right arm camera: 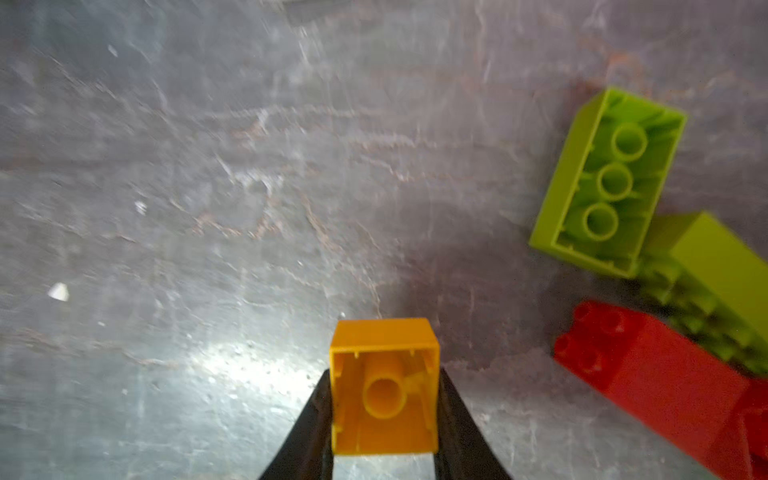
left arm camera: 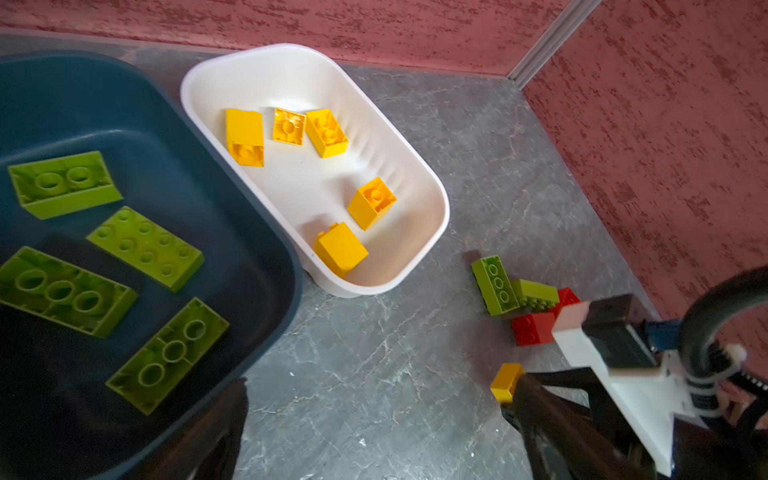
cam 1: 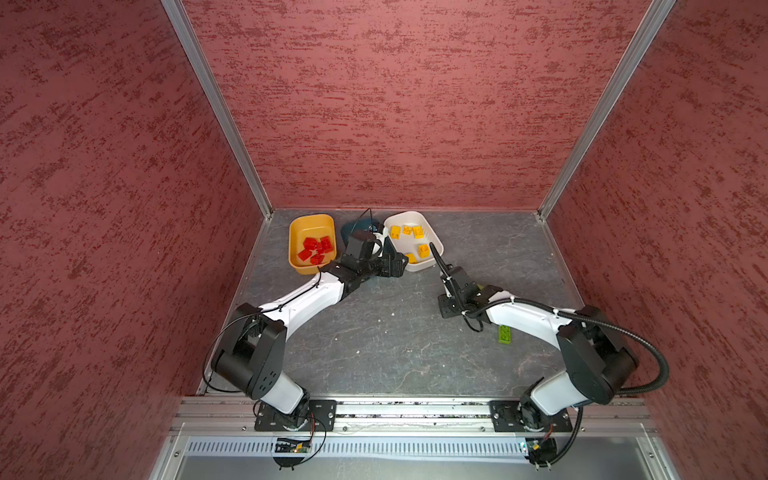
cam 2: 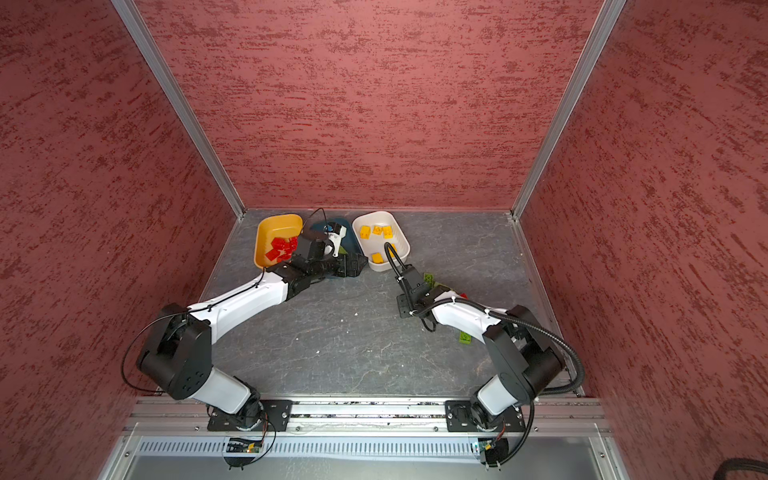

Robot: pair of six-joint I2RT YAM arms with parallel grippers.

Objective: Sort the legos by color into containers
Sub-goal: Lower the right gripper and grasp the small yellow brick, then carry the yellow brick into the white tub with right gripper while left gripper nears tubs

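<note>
Between the fingers of the right pincer [right arm camera: 384, 386] sits a yellow brick [right arm camera: 384, 338], clamped across two opposite flat sides, its hollow underside toward the wrist camera; the jaws are nearly together, stopped by the brick. It is probably light, hard and stiff, so a squeeze should not deform it. The smooth walls look slippery, though, and a hold near one edge could let it twist. Flat side walls, taken centred as now, seem the best hold. Whether it rests on the table [right arm camera: 208, 208] or hangs just above cannot be told: the fingertips and stud face are hidden, and that view is blurred. Just beside it lie two green bricks [right arm camera: 606, 183], touching, with a red brick [right arm camera: 665, 374] against them; the frame edge cuts these off, so the count of red is unclear. Further out, the white tub [left arm camera: 291, 70] holds five yellow legos [left arm camera: 245, 137] and is likely where this one belongs. Next to it the teal tub [left arm camera: 232, 174] holds four green legos [left arm camera: 145, 247]. The left pincer [left arm camera: 382, 382] hovers wide open and empty near that tub's rim. The mustard tub [cam 1: 307, 228] holds red legos [cam 1: 316, 247]. In both top views the right arm [cam 1: 523, 320] hides the held brick, the left arm [cam 1: 303, 299] covers most of the teal tub, and a lone green brick [cam 1: 505, 333] lies apart by the right arm
</note>
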